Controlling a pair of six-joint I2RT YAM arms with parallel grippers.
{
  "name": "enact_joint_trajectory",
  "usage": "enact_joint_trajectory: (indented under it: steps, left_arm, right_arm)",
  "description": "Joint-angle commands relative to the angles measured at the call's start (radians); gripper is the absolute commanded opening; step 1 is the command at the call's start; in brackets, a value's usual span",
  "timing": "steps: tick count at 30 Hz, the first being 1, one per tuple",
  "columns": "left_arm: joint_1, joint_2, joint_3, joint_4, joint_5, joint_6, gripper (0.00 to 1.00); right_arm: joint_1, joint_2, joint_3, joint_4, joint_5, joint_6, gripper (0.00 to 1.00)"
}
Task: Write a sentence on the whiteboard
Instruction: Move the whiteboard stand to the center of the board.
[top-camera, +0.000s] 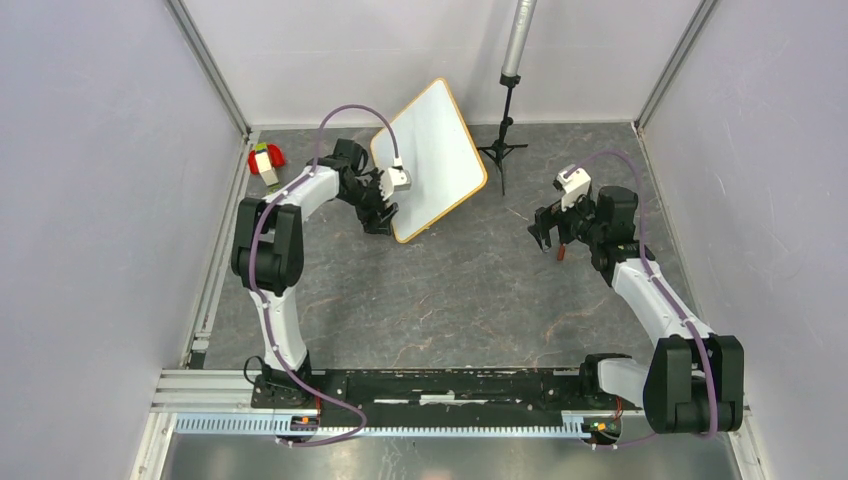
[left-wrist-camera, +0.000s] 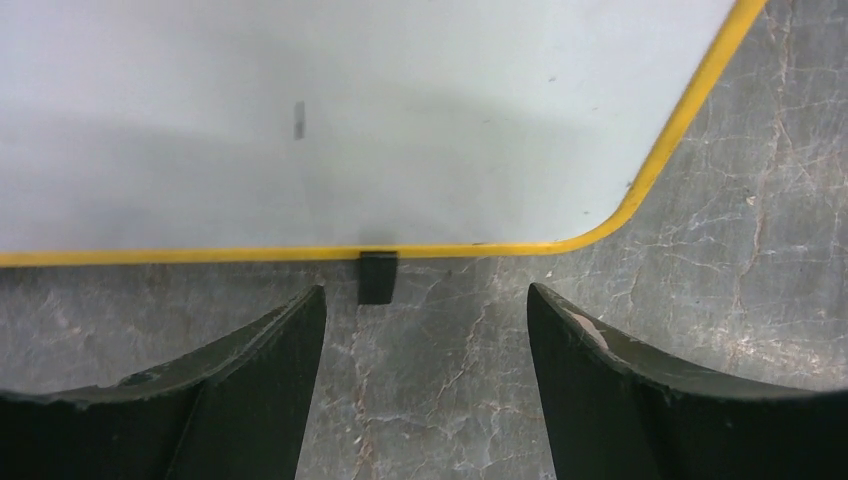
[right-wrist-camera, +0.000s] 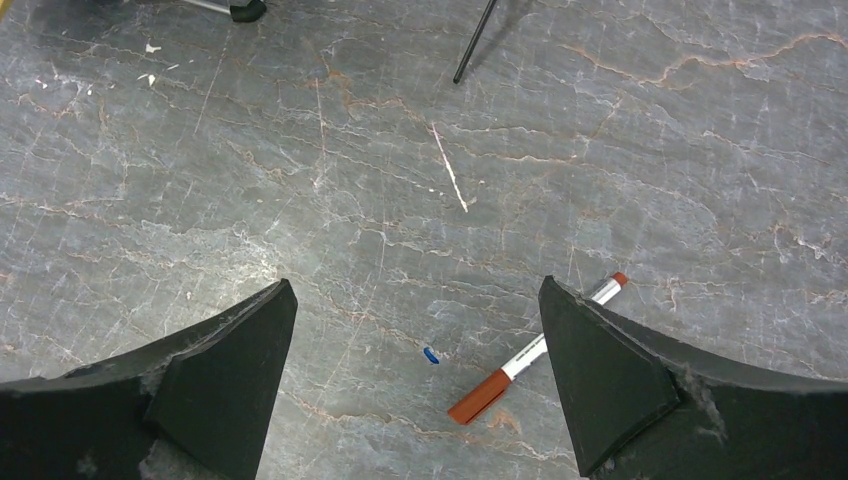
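L fingers (left-wrist-camera: 250, 370) apart, whiteboard (left-wrist-camera: 400, 120) edge just beyond.

Whiteboard (left-wrist-camera: 400, 120) cropped top, left (1 clip (left-wrist-camera: 377, 277) shows); marker (right-wrist-camera: 525, 357) part-hidden.

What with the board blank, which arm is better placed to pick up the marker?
Right: the right fingers hang open over the marker on the table; the left fingers are over at the whiteboard.
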Motion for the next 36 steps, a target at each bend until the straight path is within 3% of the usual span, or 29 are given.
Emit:
enact_joint_trajectory:
  steps: [1,10,14,18,28,36]
  left_arm:
    - [-0.048,-0.036,-0.053,0.002,0.005,0.093,0.78]
    - [-0.111,-0.094,-0.149,0.002,0.008,0.067,0.71]
    - [-0.164,-0.117,-0.177,0.052,0.012,-0.02,0.7]
    - [-0.258,-0.109,-0.179,0.11,-0.117,-0.077,0.69]
    - [-0.445,-0.002,-0.018,0.114,-0.145,-0.228,0.69]
    - [-0.551,0.181,0.214,0.117,-0.131,-0.354,0.7]
  right_arm:
    - [-0.004,0.006,0.018,0.007,-0.021,-0.017,0.98]
    - [-0.004,0.009,0.023,0.004,-0.032,-0.017,0.98]
    - [-0.004,0.008,0.023,0.004,-0.028,-0.012,0.98]
    - [-0.006,0.008,0.021,0.008,-0.012,0.001,0.98]
    - [-0.018,-0.005,0.025,0.024,0.056,0.059,0.98]
    - [-0.196,0.004,0.044,0.01,0.01,0.172,0.98]
